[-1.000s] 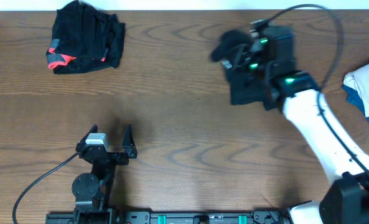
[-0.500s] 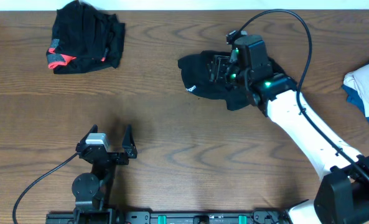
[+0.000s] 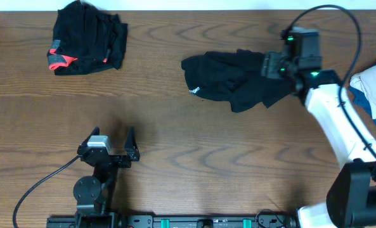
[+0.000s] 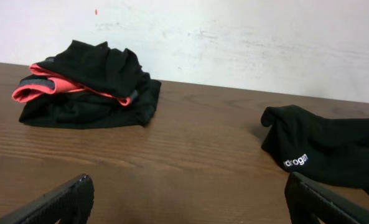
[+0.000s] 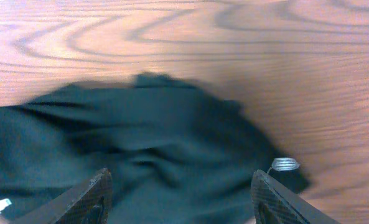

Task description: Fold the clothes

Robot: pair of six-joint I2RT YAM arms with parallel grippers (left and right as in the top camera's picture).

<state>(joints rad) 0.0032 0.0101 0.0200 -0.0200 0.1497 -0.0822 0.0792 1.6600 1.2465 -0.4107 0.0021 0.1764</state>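
A long black garment with a small white logo lies loosely spread at the table's centre right; in the left wrist view this garment is at the right. My right gripper hovers over its right end, open. In the right wrist view the black fabric lies below the right gripper, with nothing between the wide-apart jaws. A bundle of black clothes with coral-red trim sits at the back left, the same bundle showing near the wall. My left gripper rests open near the front, empty.
A white and blue cloth lies at the table's right edge, next to my right arm. A pale wall runs behind the table's back edge. A small white tag sticks out at the garment's right edge.
My right gripper carried the bunched black garment leftward, opened and let it go, then drew back to the right. The garment now lies spread on the table. The left arm stayed still.
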